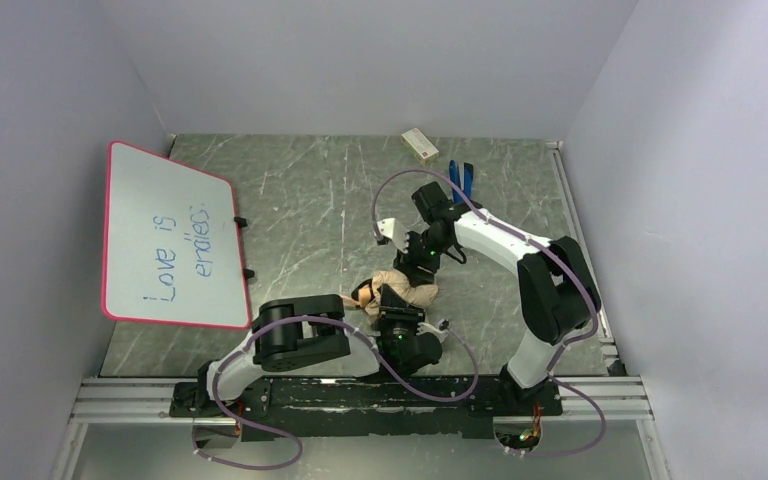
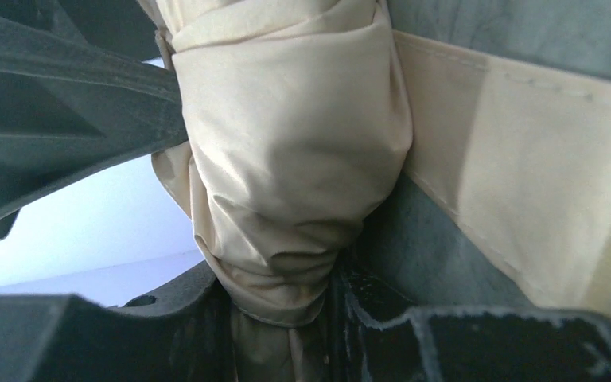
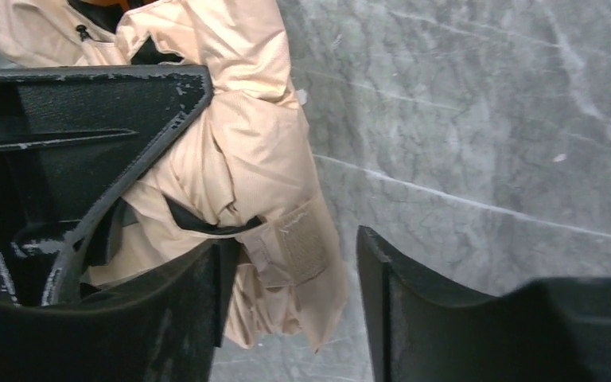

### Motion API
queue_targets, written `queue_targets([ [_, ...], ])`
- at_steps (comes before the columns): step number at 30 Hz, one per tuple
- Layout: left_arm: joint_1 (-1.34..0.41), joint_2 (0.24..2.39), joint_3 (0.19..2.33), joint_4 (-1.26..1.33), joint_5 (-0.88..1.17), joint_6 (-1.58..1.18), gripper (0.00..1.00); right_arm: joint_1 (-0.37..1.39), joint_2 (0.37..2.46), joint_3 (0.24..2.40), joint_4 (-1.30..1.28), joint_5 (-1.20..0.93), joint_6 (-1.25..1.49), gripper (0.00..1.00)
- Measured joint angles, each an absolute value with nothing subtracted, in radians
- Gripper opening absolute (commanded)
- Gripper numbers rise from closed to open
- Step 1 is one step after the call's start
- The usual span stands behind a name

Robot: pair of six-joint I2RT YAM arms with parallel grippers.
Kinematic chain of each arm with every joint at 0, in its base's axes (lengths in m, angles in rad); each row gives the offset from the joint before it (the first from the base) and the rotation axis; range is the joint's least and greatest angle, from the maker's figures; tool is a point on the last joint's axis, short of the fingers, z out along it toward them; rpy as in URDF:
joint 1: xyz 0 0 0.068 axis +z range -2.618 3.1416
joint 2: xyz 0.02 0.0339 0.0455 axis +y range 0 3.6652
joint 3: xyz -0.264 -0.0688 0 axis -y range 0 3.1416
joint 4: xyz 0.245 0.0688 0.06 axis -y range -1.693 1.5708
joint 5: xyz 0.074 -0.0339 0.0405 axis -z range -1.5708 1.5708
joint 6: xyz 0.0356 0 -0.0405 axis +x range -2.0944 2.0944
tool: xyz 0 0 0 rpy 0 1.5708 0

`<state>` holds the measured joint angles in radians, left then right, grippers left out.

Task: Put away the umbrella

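The umbrella [image 1: 407, 289] is a crumpled beige fabric bundle lying on the grey table between the two arms. My left gripper [image 1: 397, 306] is shut on it. In the left wrist view the gathered fabric [image 2: 290, 151] is pinched between the jaws [image 2: 282, 314], and the wide tan strap [image 2: 517, 175] runs along the right side. My right gripper [image 1: 416, 256] is just behind the bundle and open. In the right wrist view [image 3: 293, 243] the strap end with its velcro patch [image 3: 298, 247] lies between the spread fingers, against the left one. The shaft is hidden; the black-and-orange handle shows at the bundle's left end.
A pink-framed whiteboard [image 1: 170, 235] with blue writing lies at the left. A small box [image 1: 420, 145] and a blue-handled tool [image 1: 463, 178] lie near the back wall. Walls close in three sides. The left gripper's black body [image 3: 48, 159] fills the left of the right wrist view.
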<state>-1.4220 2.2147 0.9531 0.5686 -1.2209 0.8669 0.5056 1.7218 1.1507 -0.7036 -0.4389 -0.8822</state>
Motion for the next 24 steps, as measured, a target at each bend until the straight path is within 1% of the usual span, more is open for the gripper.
queue_targets([
  [2,-1.422,2.214,0.952,0.572,-1.218,0.871,0.05,0.508,1.729,1.151,-0.712,-0.440,-0.871,0.40],
  [4,-1.422,2.212,0.950,0.574,-1.213,0.874,0.05,0.514,1.737,1.153,-0.729,-0.440,-0.852,0.37],
  [7,-1.422,2.204,0.945,0.575,-1.203,0.873,0.36,0.517,1.742,1.158,-0.739,-0.438,-0.838,0.36],
  [9,-1.422,2.193,0.936,0.580,-1.187,0.870,0.50,0.517,1.745,1.159,-0.741,-0.438,-0.829,0.35],
  [11,-1.422,2.171,0.925,0.582,-1.172,0.876,0.61,0.517,1.747,1.159,-0.741,-0.437,-0.823,0.35],
  [13,-1.423,2.124,0.901,0.579,-1.156,0.859,0.68,0.517,1.747,1.159,-0.741,-0.436,-0.819,0.35],
  [16,-1.425,2.060,0.863,0.543,-1.116,0.812,0.69,0.517,1.747,1.159,-0.741,-0.436,-0.815,0.35],
  [19,-1.431,1.974,0.829,0.443,-1.055,0.737,0.69,0.518,1.747,1.159,-0.741,-0.435,-0.812,0.34],
  [21,-1.435,1.888,0.807,0.363,-0.994,0.677,0.69,0.518,1.747,1.159,-0.740,-0.434,-0.811,0.34],
  [24,-1.440,1.698,0.758,0.255,-0.859,0.574,0.71,0.518,1.747,1.158,-0.738,-0.434,-0.808,0.34],
])
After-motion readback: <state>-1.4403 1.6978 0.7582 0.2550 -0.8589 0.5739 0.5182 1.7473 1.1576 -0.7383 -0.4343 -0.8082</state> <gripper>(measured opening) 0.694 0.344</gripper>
